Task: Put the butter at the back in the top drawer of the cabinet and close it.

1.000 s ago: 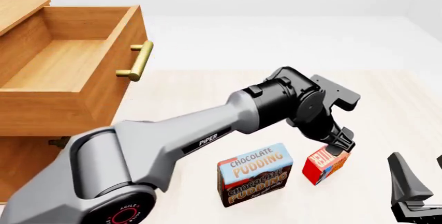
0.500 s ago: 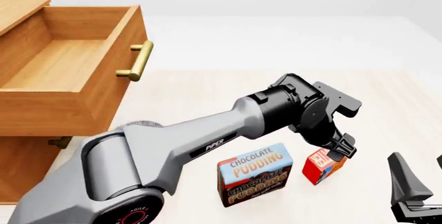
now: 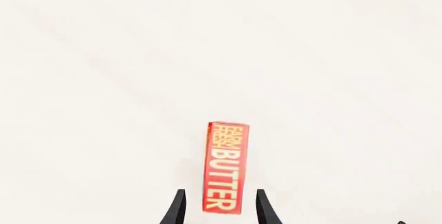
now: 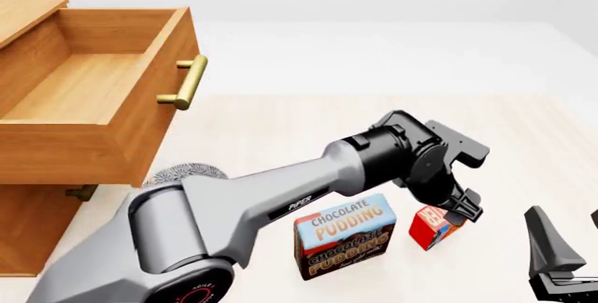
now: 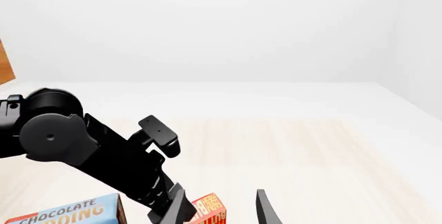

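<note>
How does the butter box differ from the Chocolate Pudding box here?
The butter is the smaller box, red with yellow lettering; the pudding box is larger, blue and brown. The left hand is coming down over the butter, fingers not yet around it; the pudding box stands free. The butter lies flat on the table.

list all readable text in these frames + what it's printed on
"BUTTER": long red face of the butter, left wrist view. The smaller yellow lines above it are too blurred to read.
"CHOCOLATE PUDDING": blue top band of the pudding box, front view; repeated on its brown lower band. A tiny line beneath is unreadable.
"PIPER": side of the left arm.
Red lettering on the left arm's base: too small to read.
</note>
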### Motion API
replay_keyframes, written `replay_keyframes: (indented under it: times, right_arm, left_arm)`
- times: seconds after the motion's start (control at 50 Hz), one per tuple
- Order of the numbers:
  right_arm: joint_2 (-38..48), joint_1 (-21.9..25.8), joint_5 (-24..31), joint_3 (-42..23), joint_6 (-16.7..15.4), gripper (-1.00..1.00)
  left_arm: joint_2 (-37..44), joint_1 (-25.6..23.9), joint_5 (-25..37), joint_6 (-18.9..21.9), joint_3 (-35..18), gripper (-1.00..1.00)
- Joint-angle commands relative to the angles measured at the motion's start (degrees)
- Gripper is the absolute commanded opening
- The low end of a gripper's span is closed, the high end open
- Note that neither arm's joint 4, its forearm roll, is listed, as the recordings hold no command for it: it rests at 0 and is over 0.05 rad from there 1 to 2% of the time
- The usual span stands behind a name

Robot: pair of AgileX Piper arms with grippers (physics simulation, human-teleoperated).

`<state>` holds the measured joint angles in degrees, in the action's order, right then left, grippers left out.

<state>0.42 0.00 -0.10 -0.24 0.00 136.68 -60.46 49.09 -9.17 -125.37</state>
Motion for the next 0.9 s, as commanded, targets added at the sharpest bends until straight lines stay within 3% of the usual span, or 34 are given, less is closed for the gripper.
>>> replay_keyframes:
  times: [0.02, 0.9]
  right_arm:
    - [0.0, 0.0, 0.0, 0.0, 0.0, 1.00]
    - [0.0, 0.0, 0.0, 0.0, 0.0, 1.00]
  left_arm:
    - [1.5, -0.2, 0.1, -0.5, -1.1, 1.00]
    - [5.7, -0.8, 0.7, -1.7, -4.4, 1.00]
